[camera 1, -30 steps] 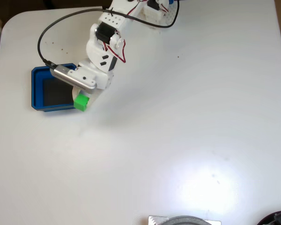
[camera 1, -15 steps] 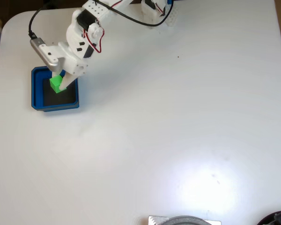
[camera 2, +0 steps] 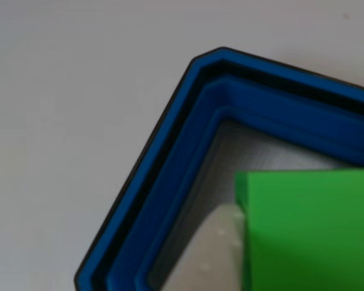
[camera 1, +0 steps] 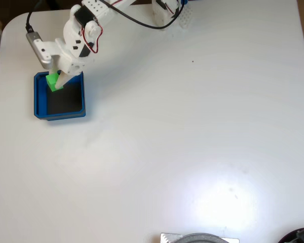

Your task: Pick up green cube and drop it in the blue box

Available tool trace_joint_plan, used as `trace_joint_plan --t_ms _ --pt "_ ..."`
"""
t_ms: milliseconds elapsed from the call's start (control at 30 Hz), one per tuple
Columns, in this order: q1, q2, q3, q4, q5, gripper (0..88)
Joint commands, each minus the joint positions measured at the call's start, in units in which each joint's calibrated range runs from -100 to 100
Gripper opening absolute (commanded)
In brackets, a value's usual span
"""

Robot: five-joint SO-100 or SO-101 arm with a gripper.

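The blue box (camera 1: 39,101) lies near the table's left edge in the fixed view. My white gripper (camera 1: 57,82) hangs over the box's upper-left corner, shut on the green cube (camera 1: 52,82), which is held above the dark floor. In the other view the green cube (camera 2: 309,230) fills the lower right, with a white fingertip (camera 2: 215,251) against its left side. Behind them run the blue box's stepped walls and clipped corner (camera 2: 188,121).
The arm's base (camera 1: 167,10) stands at the table's top edge, with a black cable looping along the arm. The white table (camera 1: 192,126) stretches right and down from the box. A grey round object (camera 1: 200,238) sits at the bottom edge.
The arm has swung left and up, carrying the cube from beside the box's lower-right corner to over the box's upper-left part.
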Motion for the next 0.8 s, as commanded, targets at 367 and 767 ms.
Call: trace_joint_plan --t_ms 367,767 --pt "0.4 4.3 -3.6 -1.2 0.3 3.1" --pt "0.3 4.4 -3.5 -0.9 -0.1 16.3"
